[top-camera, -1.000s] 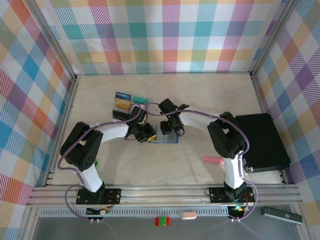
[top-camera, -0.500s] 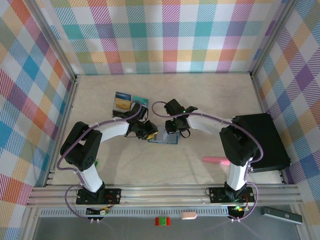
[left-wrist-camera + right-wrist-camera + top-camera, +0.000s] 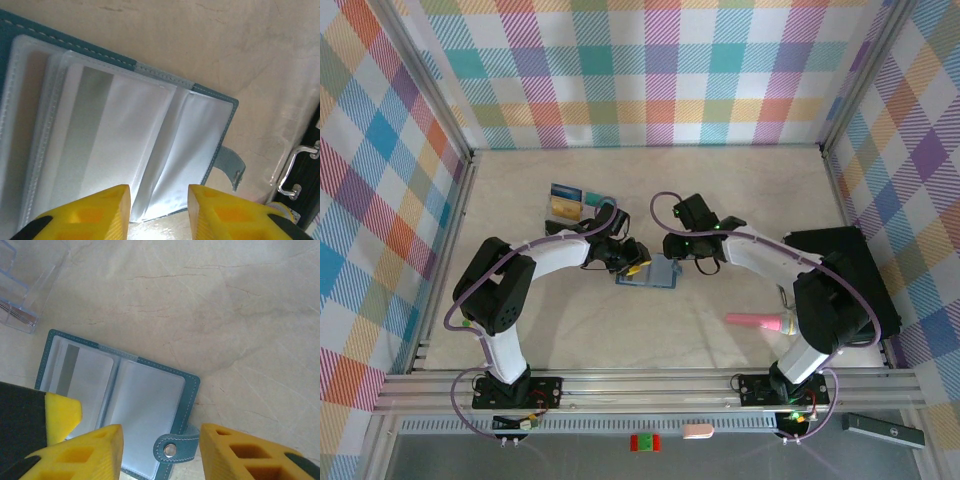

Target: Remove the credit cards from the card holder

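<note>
Beige marbled tabletop inside pastel plaid walls, aluminium rail in front.

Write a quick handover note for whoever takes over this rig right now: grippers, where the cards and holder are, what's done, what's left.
Left gripper: open, empty, at the edge of the card holder.
Right gripper: open, empty, over the holder's snap-tab side.
Holder: lying open and flat on the table between the two grippers.
Cards: several credit cards stand in a clear stand on the table, beyond the left arm.
Left: a white card with a grey stripe sits in the holder's left sleeve. Whether the stacked sleeves beneath hold more can't be seen, so check them.
</note>
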